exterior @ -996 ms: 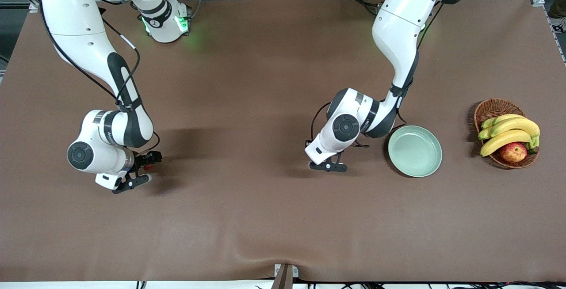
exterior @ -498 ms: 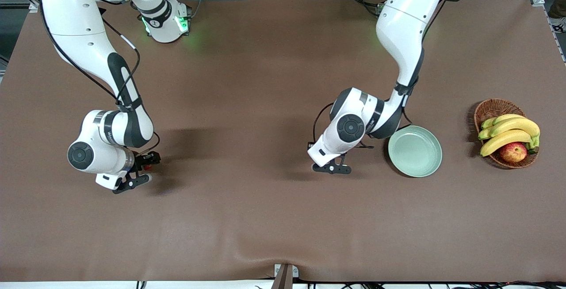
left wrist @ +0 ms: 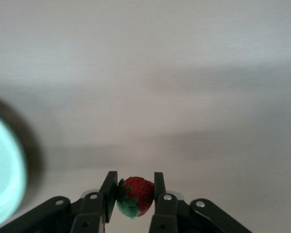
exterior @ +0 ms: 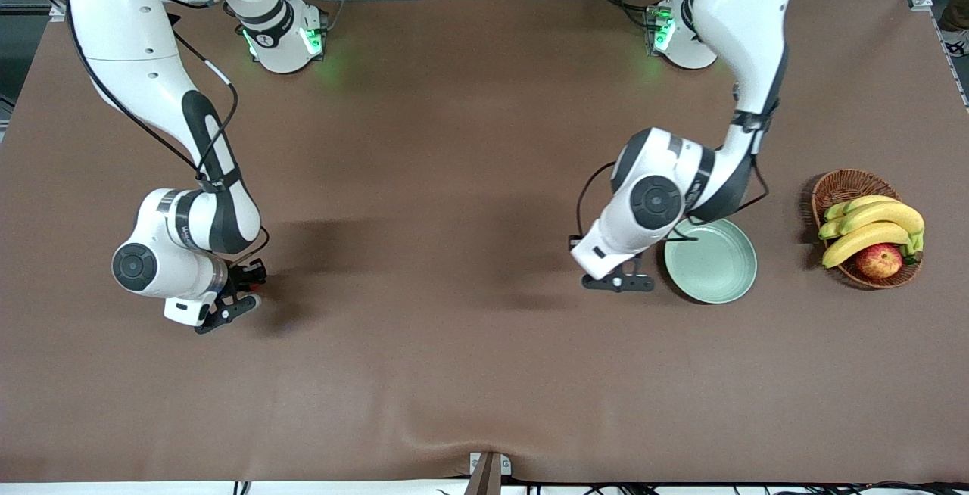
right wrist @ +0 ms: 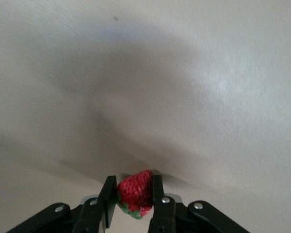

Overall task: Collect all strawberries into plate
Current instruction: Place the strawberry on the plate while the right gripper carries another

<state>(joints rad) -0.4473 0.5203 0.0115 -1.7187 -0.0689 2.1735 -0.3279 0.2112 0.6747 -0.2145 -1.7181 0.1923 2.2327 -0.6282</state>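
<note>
My left gripper [exterior: 617, 281] is shut on a red strawberry [left wrist: 136, 194] with a green cap and holds it over the table, close beside the rim of the pale mint-green plate [exterior: 711, 262]. The plate's edge also shows in the left wrist view [left wrist: 5, 170]. The part of the plate that shows is bare; the left arm covers a part of its rim. My right gripper [exterior: 241, 294] is shut on a second strawberry [right wrist: 136, 191], low over the table toward the right arm's end. A third strawberry is not in view.
A brown wicker basket [exterior: 840, 185] with bananas [exterior: 870, 226] and a red-yellow apple [exterior: 878, 260] stands beside the plate, toward the left arm's end. A brown cloth [exterior: 454, 177] covers the table.
My left arm has carried its strawberry sideways toward the plate, from well short of it to just beside its rim. The right gripper has barely moved.
</note>
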